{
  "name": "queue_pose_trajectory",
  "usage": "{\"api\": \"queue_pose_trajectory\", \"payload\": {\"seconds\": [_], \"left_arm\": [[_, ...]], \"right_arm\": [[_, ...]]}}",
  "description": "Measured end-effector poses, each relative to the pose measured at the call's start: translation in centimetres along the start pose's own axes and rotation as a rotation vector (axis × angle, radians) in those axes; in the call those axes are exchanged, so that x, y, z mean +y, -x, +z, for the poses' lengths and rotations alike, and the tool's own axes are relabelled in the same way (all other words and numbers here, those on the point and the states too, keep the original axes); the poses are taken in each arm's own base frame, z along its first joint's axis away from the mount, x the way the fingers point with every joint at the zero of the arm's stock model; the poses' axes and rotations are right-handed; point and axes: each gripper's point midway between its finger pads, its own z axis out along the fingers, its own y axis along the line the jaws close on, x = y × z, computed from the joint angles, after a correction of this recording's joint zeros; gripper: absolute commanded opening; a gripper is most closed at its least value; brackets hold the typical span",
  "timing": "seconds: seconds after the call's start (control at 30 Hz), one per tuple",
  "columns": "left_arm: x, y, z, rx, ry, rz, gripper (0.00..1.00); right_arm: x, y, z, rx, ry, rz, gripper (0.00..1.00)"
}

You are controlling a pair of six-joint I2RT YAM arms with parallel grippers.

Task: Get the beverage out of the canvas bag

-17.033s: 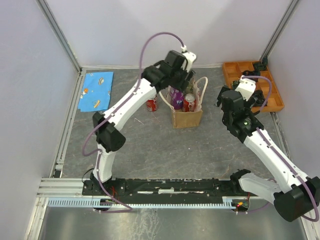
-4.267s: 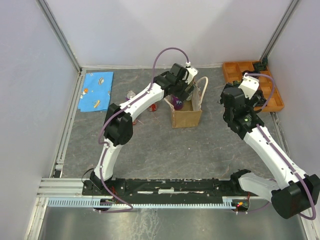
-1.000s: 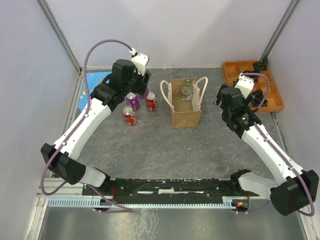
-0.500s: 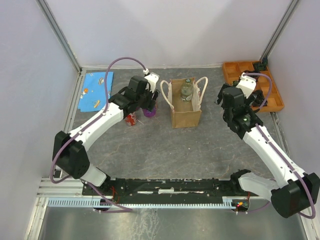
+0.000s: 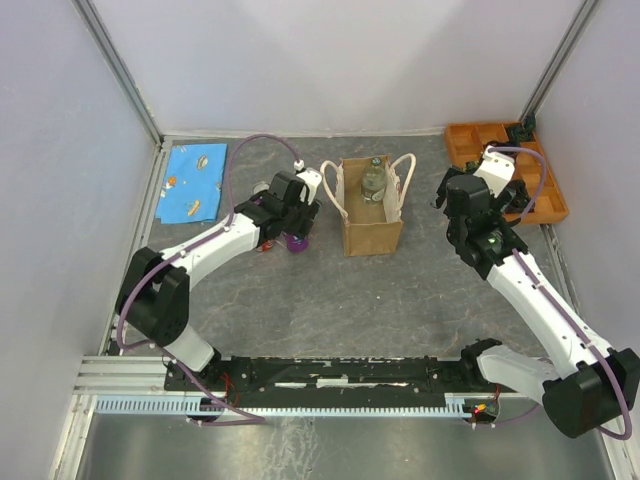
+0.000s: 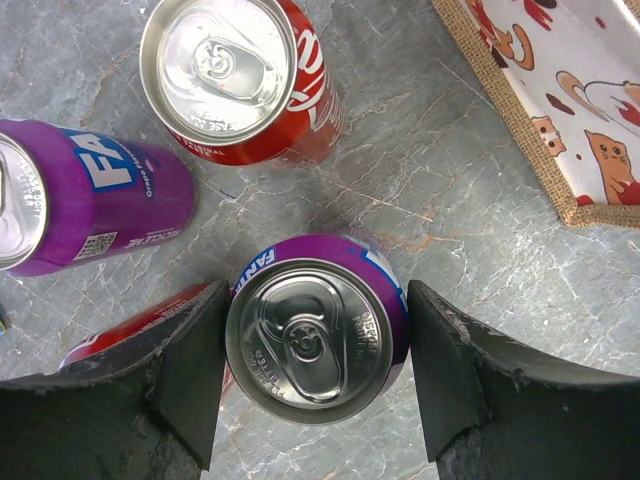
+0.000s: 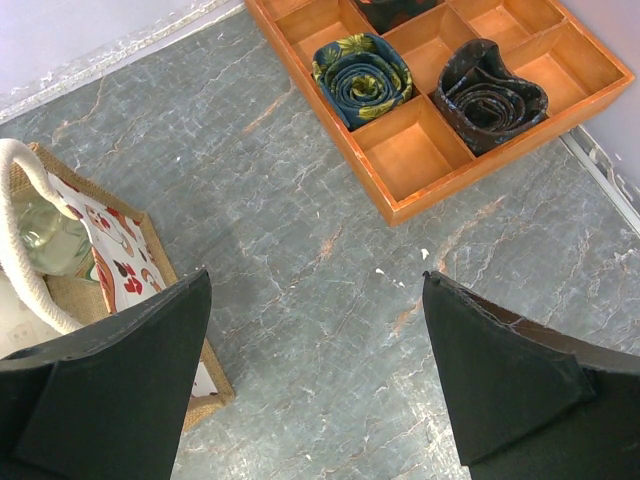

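Observation:
The tan canvas bag (image 5: pixel 372 228) stands upright at the table's middle back, its cream handles up. Inside it stands a clear bottle (image 5: pixel 373 182), also seen in the right wrist view as a bottle (image 7: pixel 40 235) behind a handle. Just left of the bag, my left gripper (image 5: pixel 294 230) is shut on an upright purple can (image 6: pixel 317 340), a beverage, with one finger (image 6: pixel 190 375) on each side. My right gripper (image 7: pixel 315 285) hangs open over bare table right of the bag (image 7: pixel 135 265), with nothing between its fingers.
Three more cans stand left of the held one: a red can (image 6: pixel 240 85), a second purple can (image 6: pixel 95 195) and another red can (image 6: pixel 140 330) partly under my left finger. An orange tray (image 7: pixel 400 205) holding rolled ties sits back right. A blue cloth (image 5: pixel 193 182) lies back left.
My left gripper has come from the bag forward and to the left with the purple can in it. The right arm has barely moved.

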Motion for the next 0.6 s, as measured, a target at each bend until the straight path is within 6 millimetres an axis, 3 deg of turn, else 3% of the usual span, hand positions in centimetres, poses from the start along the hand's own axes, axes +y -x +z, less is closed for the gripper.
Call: {"api": "queue_pose_trajectory", "payload": {"seconds": [0.1, 0.27, 0.5, 0.57, 0.6], "left_arm": [[-0.1, -0.4, 0.3, 0.001, 0.002, 0.003, 0.19], [-0.1, -0.8, 0.7, -0.008, 0.017, 0.004, 0.28], [0.4, -1.0, 1.3, -0.042, 0.053, -0.003, 0.80], [0.5, -1.0, 1.3, -0.047, 0.060, -0.005, 0.99], [0.6, -0.8, 1.4, -0.052, 0.064, -0.005, 1.00]], "right_arm": [[0.0, 0.0, 0.0, 0.001, -0.001, -0.001, 0.94], [0.0, 0.0, 0.0, 0.001, -0.001, 0.000, 0.94], [0.1, -0.1, 0.1, 0.003, 0.000, 0.006, 0.94], [0.1, -0.1, 0.1, 0.004, -0.001, 0.007, 0.94], [0.1, -0.2, 0.1, 0.005, -0.001, 0.006, 0.94]]}}
